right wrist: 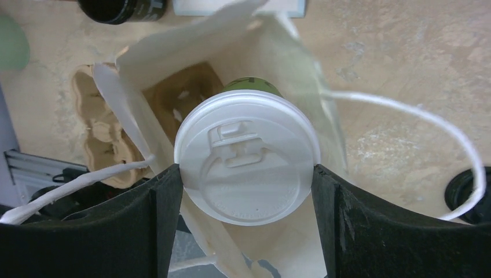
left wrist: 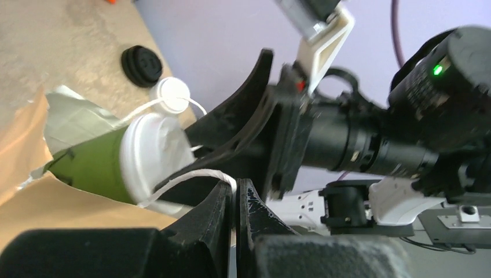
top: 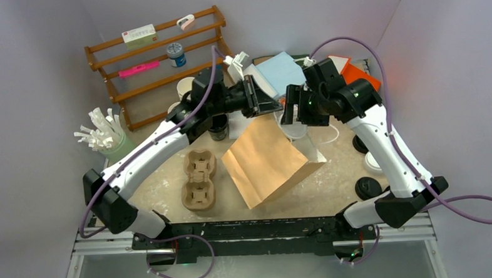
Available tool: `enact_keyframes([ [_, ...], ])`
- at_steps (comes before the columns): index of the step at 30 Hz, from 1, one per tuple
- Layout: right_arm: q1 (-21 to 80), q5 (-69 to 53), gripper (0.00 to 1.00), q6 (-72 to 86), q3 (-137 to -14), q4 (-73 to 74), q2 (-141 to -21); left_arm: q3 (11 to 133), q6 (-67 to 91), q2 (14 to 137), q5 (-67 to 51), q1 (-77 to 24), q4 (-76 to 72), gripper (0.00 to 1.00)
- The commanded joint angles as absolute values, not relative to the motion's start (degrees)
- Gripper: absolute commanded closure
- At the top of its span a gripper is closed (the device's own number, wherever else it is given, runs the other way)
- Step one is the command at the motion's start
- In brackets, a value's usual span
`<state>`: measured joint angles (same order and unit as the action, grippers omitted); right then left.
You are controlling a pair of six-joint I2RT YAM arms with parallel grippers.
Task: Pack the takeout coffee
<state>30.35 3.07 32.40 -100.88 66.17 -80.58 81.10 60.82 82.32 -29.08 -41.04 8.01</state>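
Observation:
The takeout coffee here is a green-sided cup [left wrist: 92,165] with a white plastic lid [right wrist: 246,162]. My right gripper [right wrist: 246,171] is shut on it at the lid rim and holds it in the open mouth of the kraft paper bag [top: 266,160]. The cup's lower part is inside the bag. My left gripper [left wrist: 237,191] is shut on the bag's white string handle [left wrist: 191,175] and holds it up beside the right gripper [top: 291,115]. The bag leans, with its mouth raised toward both grippers. The second handle [right wrist: 440,127] loops free.
A moulded pulp cup tray [top: 198,178] lies left of the bag. An all-black cup [top: 218,127] stands behind it. Black lids [top: 368,187] and a white lid [top: 373,163] lie at the right. A wooden rack [top: 158,61], a cup of straws [top: 105,136] and a blue box [top: 284,71] stand at the back.

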Motion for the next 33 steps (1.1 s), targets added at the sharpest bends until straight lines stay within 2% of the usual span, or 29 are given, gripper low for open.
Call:
enact_keyframes([
  [1, 30.25, 8.43, 0.62, 29.68, -100.90, 68.98, -80.40, 89.25, 64.33, 87.60, -30.78, -43.17, -1.14, 1.00],
  [5, 29.72, 11.55, 0.62, 29.38, -101.87, 70.20, -80.48, 92.34, 67.33, 88.69, -30.54, -43.86, -4.05, 1.00],
  [8, 29.66, 13.31, 0.62, 28.57, -103.16, 70.70, -80.51, 91.58, 65.91, 86.42, -28.82, -43.58, -0.42, 1.00],
  [14, 29.71, 13.38, 0.62, 24.69, -104.08, 69.28, -81.18, 79.90, 65.02, 76.26, -28.21, -39.07, 6.79, 1.00],
  [19, 29.90, 8.68, 0.62, 24.75, -105.97, 68.21, -83.35, 77.22, 58.15, 71.93, -32.37, -31.46, 18.43, 1.00],
  [25, 35.38, 7.12, 0.63, 27.29, -107.49, 66.46, -86.79, 78.05, 49.40, 73.03, -37.00, -30.50, 30.06, 1.00],
  [29, 41.47, 10.73, 0.63, 29.35, -109.83, 67.48, -90.10, 81.61, 40.71, 73.92, -34.92, -30.35, 43.47, 1.00],
  [33, 42.39, 11.82, 0.63, 30.83, -108.43, 66.93, -91.14, 85.40, 33.62, 75.50, -31.45, -30.16, 54.01, 1.00],
])
